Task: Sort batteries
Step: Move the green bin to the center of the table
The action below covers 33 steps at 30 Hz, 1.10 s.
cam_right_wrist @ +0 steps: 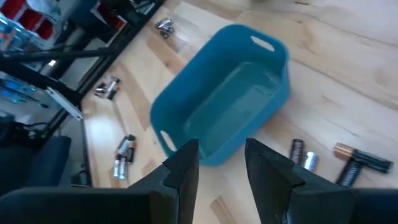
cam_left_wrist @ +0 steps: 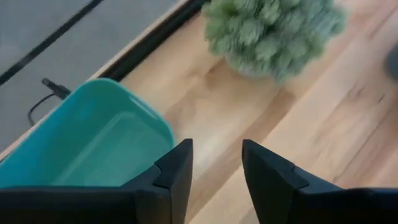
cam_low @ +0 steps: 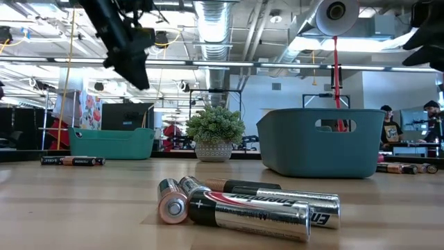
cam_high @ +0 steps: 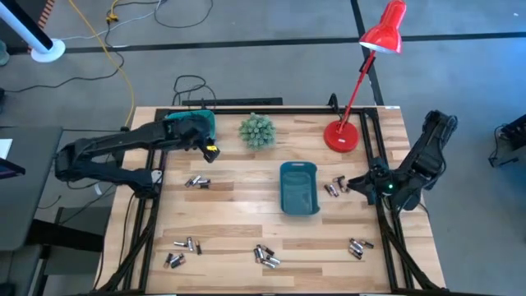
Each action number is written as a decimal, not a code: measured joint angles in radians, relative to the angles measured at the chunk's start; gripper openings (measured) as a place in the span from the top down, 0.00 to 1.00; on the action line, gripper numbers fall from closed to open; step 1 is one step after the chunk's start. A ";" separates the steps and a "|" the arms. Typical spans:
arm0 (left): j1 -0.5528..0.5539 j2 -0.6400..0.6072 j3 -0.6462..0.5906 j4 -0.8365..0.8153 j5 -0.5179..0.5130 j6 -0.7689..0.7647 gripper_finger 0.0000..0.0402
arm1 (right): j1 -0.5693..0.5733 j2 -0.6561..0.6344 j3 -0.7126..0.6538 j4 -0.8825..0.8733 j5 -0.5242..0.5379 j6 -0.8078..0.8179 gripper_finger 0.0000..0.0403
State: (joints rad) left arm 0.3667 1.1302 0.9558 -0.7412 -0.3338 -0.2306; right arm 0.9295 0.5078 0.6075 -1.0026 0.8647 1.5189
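Nearest the low camera lies a small heap of batteries [cam_low: 243, 205], copper-tipped and silver-bodied, resting on the front part of the wooden table [cam_high: 238, 218]. From above they show as a cluster [cam_high: 265, 256] near the front edge, with more groups scattered about: one at the front left [cam_high: 182, 247], one at the front right [cam_high: 356, 247], a short row left of centre [cam_high: 197, 182], and a few [cam_high: 335, 187] just beside the dark teal bin [cam_high: 298, 187] that stands in the middle of the table.

My left gripper [cam_left_wrist: 214, 177] hangs raised over the back left corner, above the near rim of the lighter teal bin [cam_left_wrist: 93, 140]. Its fingers stand apart with bare wood showing through the gap, and nothing is between them. A small potted plant [cam_high: 257, 130] sits just to the right of that bin along the back edge.

My right gripper [cam_right_wrist: 221, 168] is held up off the table at the right side, pointing toward the dark teal bin. Its fingers are also parted and carry nothing. Past them I see three batteries [cam_right_wrist: 336, 158] lying on the wood close to the bin's long side, and further cells [cam_right_wrist: 124, 155] beyond its other side.

A red desk lamp [cam_high: 362, 82] stands at the back right, its base on the table.
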 joint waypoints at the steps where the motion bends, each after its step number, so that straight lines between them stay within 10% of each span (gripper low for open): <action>1: 0.019 0.017 0.000 -0.005 0.026 0.023 0.63 | -0.007 0.003 0.000 0.015 0.001 -0.001 0.63; 6: 0.128 0.094 0.000 -0.017 0.069 0.134 0.54 | -0.053 0.011 0.000 0.026 0.002 -0.001 0.63; 15: 0.229 0.114 0.078 -0.028 -0.147 0.357 0.56 | -0.150 0.010 0.000 0.025 0.002 -0.001 0.63; 25: 0.553 0.273 0.281 -0.204 0.257 0.523 0.59 | -0.292 0.010 0.000 0.026 0.002 0.000 0.63; 33: 0.650 0.550 0.460 -0.322 0.275 0.578 0.59 | -0.352 0.010 0.000 0.045 0.002 -0.001 0.63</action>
State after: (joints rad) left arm 1.0169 1.6804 1.4158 -1.0636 -0.0591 0.3471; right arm 0.5776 0.5175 0.6075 -0.9572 0.8665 1.5178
